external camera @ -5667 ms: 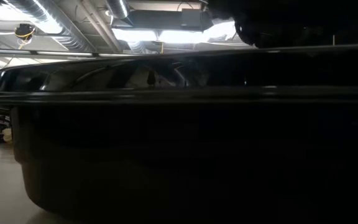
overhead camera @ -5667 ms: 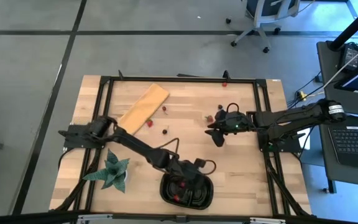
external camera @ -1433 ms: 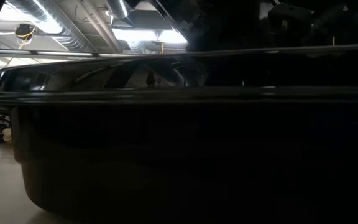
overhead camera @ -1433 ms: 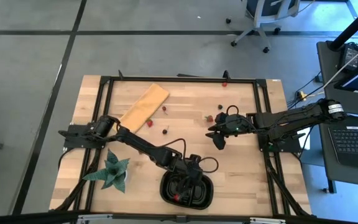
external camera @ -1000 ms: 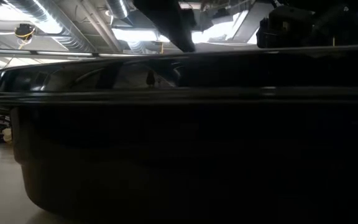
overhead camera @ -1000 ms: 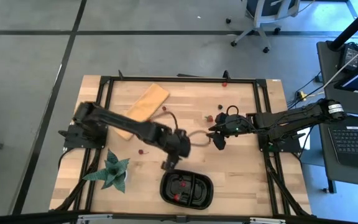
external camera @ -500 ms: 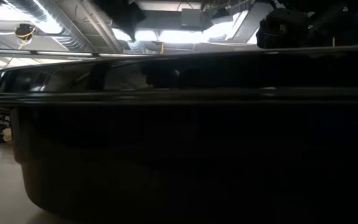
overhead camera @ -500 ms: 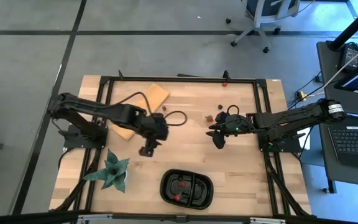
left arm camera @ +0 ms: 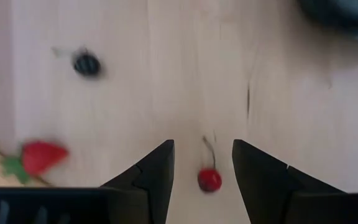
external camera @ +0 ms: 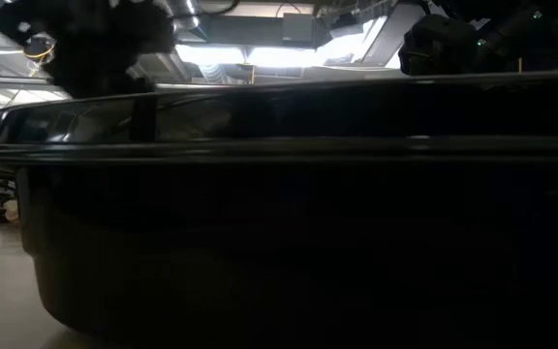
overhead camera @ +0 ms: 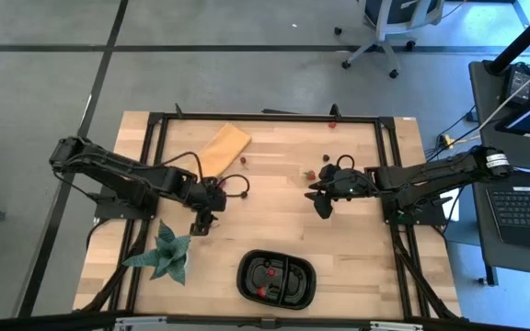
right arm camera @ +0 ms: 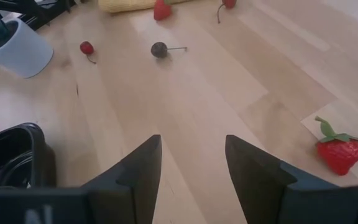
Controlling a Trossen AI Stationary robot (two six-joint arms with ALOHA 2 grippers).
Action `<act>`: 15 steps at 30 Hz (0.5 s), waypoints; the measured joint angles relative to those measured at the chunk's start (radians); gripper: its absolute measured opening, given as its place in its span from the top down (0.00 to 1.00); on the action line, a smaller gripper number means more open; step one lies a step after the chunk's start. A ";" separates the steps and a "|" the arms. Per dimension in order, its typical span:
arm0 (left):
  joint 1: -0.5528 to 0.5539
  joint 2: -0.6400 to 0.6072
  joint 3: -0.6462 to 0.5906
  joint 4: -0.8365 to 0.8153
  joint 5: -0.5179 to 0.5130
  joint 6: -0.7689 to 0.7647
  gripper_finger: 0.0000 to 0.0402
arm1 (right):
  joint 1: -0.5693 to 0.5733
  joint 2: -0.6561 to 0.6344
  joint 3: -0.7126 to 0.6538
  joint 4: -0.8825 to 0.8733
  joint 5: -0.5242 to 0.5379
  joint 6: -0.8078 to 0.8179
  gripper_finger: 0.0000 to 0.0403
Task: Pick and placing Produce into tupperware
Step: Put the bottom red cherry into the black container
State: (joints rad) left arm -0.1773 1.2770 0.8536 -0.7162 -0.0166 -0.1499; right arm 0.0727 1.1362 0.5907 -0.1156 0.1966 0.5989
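Above, the left gripper (left arm camera: 202,163) — jaws spread — frames a red cherry (left arm camera: 209,179) on the surface (overhead camera: 274,221); right gripper (right arm camera: 190,163) spread too; no legible writing anywhere.

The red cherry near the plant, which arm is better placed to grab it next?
Left. The left gripper hangs open right over the cherry, which sits between its fingers. The right gripper is across the table, farther off.
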 joint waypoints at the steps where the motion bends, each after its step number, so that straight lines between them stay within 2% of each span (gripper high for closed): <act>1: -0.002 0.000 -0.022 0.004 0.000 -0.008 0.61 | 0.000 0.000 0.000 0.001 0.005 0.001 0.55; 8: -0.025 0.000 -0.149 0.038 0.000 -0.108 0.61 | 0.000 0.000 0.000 0.000 0.022 0.003 0.55; 15: -0.071 0.012 -0.186 0.194 0.000 -0.096 0.61 | 0.000 0.000 0.000 0.000 0.046 0.000 0.55</act>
State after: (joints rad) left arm -0.2481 1.2887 0.6673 -0.5227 -0.0170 -0.2461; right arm 0.0723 1.1362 0.5907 -0.1158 0.2431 0.5987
